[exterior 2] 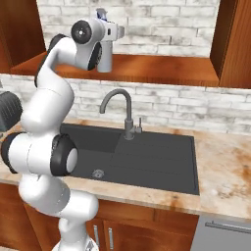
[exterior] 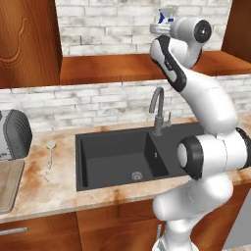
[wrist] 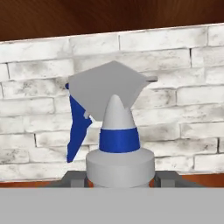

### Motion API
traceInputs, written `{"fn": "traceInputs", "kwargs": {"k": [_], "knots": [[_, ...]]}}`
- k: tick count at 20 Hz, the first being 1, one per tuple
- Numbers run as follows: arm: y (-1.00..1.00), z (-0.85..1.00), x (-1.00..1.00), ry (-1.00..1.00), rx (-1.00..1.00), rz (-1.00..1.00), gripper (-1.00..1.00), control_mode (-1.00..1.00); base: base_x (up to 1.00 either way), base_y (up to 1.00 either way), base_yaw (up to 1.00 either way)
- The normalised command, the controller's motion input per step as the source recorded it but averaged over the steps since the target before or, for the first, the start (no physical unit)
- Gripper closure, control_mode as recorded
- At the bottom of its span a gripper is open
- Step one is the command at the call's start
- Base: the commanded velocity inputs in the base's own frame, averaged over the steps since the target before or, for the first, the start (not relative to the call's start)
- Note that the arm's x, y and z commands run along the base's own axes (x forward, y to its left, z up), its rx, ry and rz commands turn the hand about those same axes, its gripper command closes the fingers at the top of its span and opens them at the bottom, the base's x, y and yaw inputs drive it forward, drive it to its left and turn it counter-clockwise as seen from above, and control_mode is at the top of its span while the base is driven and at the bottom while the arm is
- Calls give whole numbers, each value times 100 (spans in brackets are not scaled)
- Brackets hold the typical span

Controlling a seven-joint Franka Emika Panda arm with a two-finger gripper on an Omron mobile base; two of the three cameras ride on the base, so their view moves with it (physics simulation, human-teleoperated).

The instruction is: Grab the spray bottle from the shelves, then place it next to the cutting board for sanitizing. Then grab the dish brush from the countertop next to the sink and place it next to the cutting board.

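Closed jaws are seen around the spray bottle (wrist: 118, 148) in the hand view, where the two dark finger tips (wrist: 75, 178) are pressed against either side of the bottle's grey shoulder. Above them the pale neck, a blue collar and the grey head with its blue trigger are shown against white brick. In the left base view, the gripper (exterior: 164, 24) is raised high over the shelves (exterior: 112, 68), and only the blue-and-white nozzle of the bottle can be made out beside the wrist. In the right base view the bottle's grey body is seen hanging below the gripper (exterior 2: 105, 49), its base just above the wooden ledge. The dish brush (exterior: 50, 152) is laid on the countertop (exterior: 54, 181) left of the sink (exterior: 122, 157), with the cutting board (exterior: 10, 184) at the far left edge.
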Motion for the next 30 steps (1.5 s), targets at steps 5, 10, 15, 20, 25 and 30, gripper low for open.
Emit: {"fn": "traceInputs", "kwargs": {"k": [5,10,15,20,25,30], "knots": [[0,9,-100,0,14,0,100,-100,0,0,0],[0,23,-100,3,10,0,100,-100,0,0,0],[0,-12,-100,-1,-5,2,100,-100,0,0,0],[36,-61,-84,-18,9,28,100,-100,0,0,0],[97,-61,-44,-9,14,40,100,-100,0,0,0],[100,-62,-1,-6,6,50,100,-100,0,0,0]]}}
